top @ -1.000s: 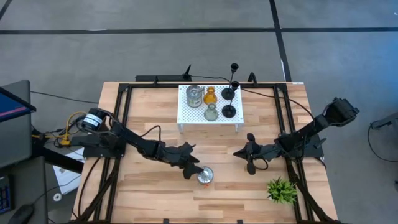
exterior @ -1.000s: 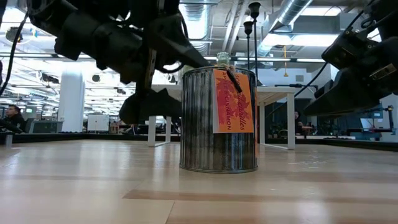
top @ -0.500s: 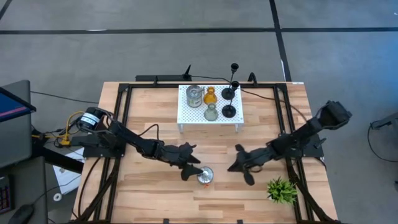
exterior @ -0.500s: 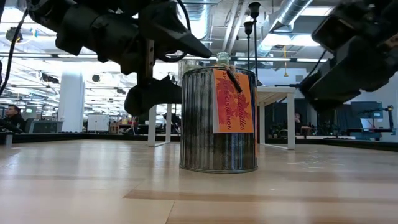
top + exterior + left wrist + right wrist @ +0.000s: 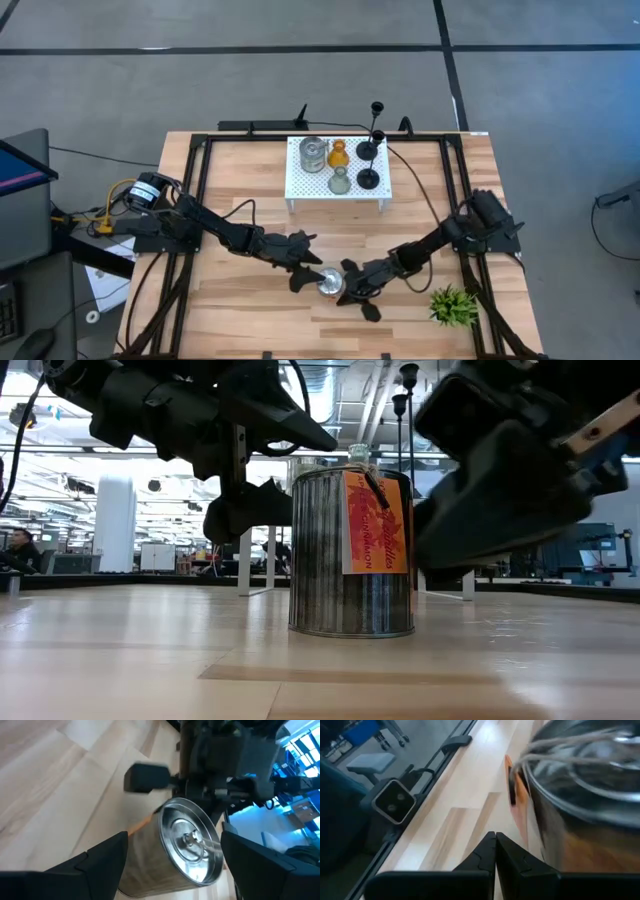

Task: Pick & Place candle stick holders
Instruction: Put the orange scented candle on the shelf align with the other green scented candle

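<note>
A silvery jar-like holder (image 5: 330,284) with an orange label (image 5: 362,520) stands upright on its base near the table's front middle. My left gripper (image 5: 303,262) is open just left of the jar. In the left wrist view the jar (image 5: 190,840) lies ahead between the spread fingers, apart from them. My right gripper (image 5: 345,291) is shut, with its tip at the jar's right side. Another silvery jar (image 5: 313,153), an amber holder (image 5: 338,155), a grey-green one (image 5: 340,181) and two black thin-stemmed ones (image 5: 368,150) stand on the white perforated stand (image 5: 300,185). My right gripper's shut fingers (image 5: 485,852) lie low and level beside the jar's wall (image 5: 545,850), coming from the table's right. I cannot tell whether they touch it. The jar stands upright on the table.
The white stand sits at the table's far middle. A spiky green plant (image 5: 452,305) stands at the front right, close in front of my right arm. Bare wood lies at the front left and in the middle of the table (image 5: 340,230).
My right gripper has gone toward the table's left and near edge, from mid-right of the table up to the jar's right side, and has come lower. The jar has stayed where it was, upright.
</note>
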You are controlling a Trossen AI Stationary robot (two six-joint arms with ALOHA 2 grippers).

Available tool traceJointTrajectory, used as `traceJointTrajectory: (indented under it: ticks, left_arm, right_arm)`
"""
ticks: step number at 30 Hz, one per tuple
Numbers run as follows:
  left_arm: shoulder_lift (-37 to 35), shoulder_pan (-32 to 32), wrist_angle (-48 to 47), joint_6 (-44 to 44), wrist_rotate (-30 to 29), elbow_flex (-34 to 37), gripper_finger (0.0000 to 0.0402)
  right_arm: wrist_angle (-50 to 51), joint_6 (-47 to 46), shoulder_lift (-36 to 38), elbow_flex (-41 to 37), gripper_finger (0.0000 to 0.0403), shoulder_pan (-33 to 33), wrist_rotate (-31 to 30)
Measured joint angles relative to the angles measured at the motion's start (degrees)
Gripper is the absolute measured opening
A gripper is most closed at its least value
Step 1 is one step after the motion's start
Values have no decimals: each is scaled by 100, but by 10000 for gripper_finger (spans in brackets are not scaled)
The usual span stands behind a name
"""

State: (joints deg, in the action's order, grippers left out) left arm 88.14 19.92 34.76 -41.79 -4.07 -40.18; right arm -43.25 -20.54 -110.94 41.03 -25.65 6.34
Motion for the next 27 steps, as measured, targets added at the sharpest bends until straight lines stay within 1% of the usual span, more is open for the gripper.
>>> traceJointTrajectory:
  ticks: [5, 8, 12, 16, 21, 22, 24, 27]
  left_arm:
    - [0, 0, 0, 327, 331, 0, 319]
    - [0, 0, -3, 408, 371, 2, 319]
    - [-2, -14, -32, 640, 309, 2, 319]
    - [-4, -116, -135, 1086, 267, 4, 319]
    - [-4, -311, -340, 1584, 183, 4, 319]
    - [-4, -358, -362, 1706, 171, 4, 319]
    - [-4, -467, -401, 1863, 148, 4, 319]
    - [-4, -597, -483, 1907, 126, 4, 319]
  right_arm:
    - [11, 100, -458, 546, 0, 97, -21]
    - [152, 209, -472, 673, 0, 203, -136]
    - [362, 454, -360, 670, 0, 341, -573]
    - [362, 505, -307, 670, 0, 486, -592]
    - [388, 357, -301, 670, 0, 465, -741]
    - [388, 353, -301, 670, 0, 451, -839]
    - [407, 268, -299, 670, 0, 417, -1235]
    - [432, 249, -299, 670, 0, 402, -1703]
